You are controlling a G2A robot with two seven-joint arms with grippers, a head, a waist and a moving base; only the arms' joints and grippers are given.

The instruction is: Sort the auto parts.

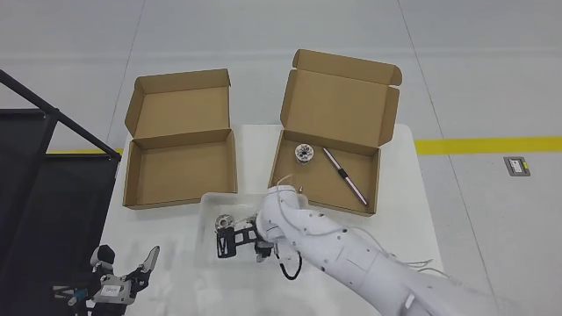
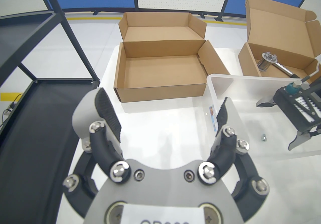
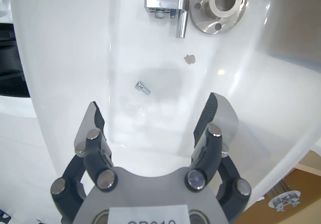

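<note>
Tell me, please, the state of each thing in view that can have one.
Left box: open, empty.
Right box: open, holding a toothed part and a rod.
Tray: lidless, holding a flange, a bracket and a screw.
Left tool: open, holding nothing.
Right tool: open, over the tray, holding nothing.

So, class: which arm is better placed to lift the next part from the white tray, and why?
Right. The right gripper hangs open over the tray, close above the small bolt, with the bracket and flange just beyond. The left gripper, also open, sits outside the tray near the table's edge.
</note>
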